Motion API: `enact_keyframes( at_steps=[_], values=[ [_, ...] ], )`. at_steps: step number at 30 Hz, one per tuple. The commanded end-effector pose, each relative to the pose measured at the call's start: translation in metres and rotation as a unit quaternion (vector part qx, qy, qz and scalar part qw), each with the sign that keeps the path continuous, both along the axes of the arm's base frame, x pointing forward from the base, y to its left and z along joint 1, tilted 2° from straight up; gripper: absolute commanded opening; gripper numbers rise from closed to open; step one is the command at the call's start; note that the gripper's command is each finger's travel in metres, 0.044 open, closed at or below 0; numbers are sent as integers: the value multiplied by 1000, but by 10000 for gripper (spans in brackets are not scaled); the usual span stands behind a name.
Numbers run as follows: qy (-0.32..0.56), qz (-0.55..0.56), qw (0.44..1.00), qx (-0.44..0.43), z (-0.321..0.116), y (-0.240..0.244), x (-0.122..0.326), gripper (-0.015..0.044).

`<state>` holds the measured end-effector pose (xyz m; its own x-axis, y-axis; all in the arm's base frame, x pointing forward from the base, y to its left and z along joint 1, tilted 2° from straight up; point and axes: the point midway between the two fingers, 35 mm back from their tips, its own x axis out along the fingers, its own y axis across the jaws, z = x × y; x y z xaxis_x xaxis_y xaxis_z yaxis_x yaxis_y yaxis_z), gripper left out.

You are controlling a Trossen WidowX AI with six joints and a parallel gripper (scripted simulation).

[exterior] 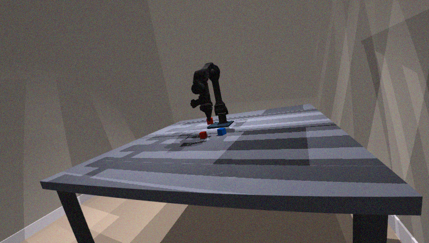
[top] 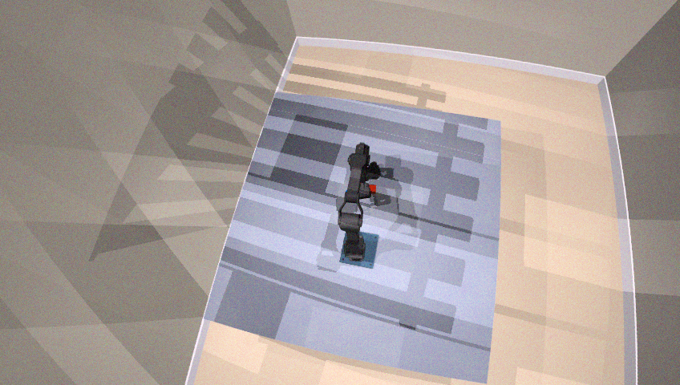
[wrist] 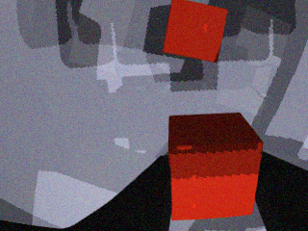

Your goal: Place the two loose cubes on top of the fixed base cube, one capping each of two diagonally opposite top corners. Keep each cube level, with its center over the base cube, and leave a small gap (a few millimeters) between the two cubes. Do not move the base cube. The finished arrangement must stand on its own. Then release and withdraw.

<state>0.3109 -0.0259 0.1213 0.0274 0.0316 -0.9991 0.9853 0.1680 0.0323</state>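
I can read no text, label, brand, number or sign anywhere in my three camera views.

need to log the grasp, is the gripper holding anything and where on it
Yes: the gripper is shut on a red cube, its fingers clamping two opposite side faces. The cube hangs above the table, clear of the other red cube.
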Motion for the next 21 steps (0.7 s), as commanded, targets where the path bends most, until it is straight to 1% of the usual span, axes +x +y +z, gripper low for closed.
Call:
enact_keyframes(
  at_steps=[1, 9, 21],
  values=[
    [2, 2, 1000, 3, -3, 13, -2, 105],
    [1, 8, 1000, 4, -7, 36, -4, 105],
    [1, 8, 1000, 4, -8, 37, -4, 105]
  ],
)
